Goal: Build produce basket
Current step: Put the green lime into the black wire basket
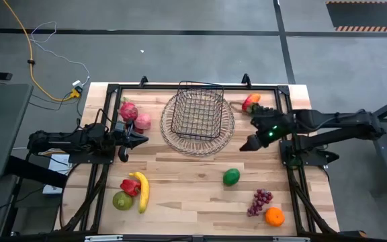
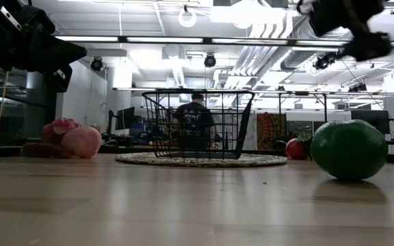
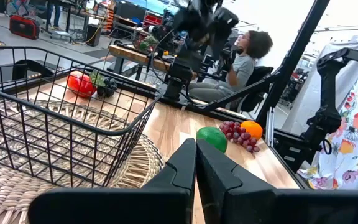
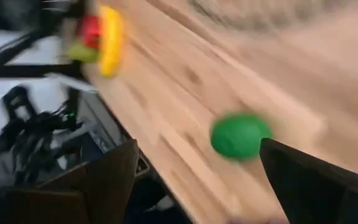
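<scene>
Right of the empty basket (image 1: 197,113), the right hand (image 1: 250,144) hangs released above the green fruit (image 1: 231,177); next, descend and grasp it.

**Setting: robotics laboratory in an open industrial workspace**

The pale butcher-block wooden table (image 1: 193,181) stands on a grey concrete floor (image 1: 180,40) marked with dark tape lines. A yellow power cable (image 1: 35,67) runs across that floor. The low view shows an exposed ceiling with white ducts and pipes (image 2: 265,27) and long strip lights (image 2: 115,39). A seated person (image 2: 197,119) works at a desk behind the table. The left wrist view shows further black metal frames (image 3: 291,68) and benches.
</scene>
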### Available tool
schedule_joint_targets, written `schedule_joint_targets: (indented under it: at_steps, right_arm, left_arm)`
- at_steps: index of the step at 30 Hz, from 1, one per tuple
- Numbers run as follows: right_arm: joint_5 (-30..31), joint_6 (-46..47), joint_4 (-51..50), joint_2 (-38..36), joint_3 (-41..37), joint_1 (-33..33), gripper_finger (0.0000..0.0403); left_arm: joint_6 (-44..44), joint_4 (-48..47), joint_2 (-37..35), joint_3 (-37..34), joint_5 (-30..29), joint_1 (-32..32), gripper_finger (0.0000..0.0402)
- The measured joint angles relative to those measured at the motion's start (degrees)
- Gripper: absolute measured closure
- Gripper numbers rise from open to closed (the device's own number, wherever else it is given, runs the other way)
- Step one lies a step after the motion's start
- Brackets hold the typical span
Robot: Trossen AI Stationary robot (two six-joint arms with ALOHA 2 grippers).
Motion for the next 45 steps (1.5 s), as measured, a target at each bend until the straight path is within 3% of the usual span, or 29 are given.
schedule_joint_targets:
  at_steps: [5, 10, 20, 31, 45]
  right_arm:
    - [1.76, 15.23, -3.78, 5.54, -0.6, 6.81, 0.0075]
    - [8.02, 25.16, -2.07, 11.73, -0.6, 13.65, 0.0075]
    - [12.05, 34.81, 4.88, 24.55, -0.6, 18.23, 0.0075]
    - [12.76, 35.57, 11.41, 34.39, -0.6, 18.37, 0.0075]
    - [11.19, 34.5, 13.35, 38.1, -0.62, 18.37, 0.008]
  left_arm:
    - [0.0, -0.02, -0.02, 0.02, -0.01, 0.0, 0.0401]
    - [0.0, -0.01, -0.02, 0.0, 0.0, 0.0, 0.0401]
    - [0.0, -0.01, -0.01, 0.0, -0.01, 0.0, 0.0401]
    - [0.0, -0.01, -0.02, 0.01, 0.0, 0.0, 0.0401]
    - [0.0, 0.0, 0.0, 0.0, 0.0, 0.0, 0.0401]
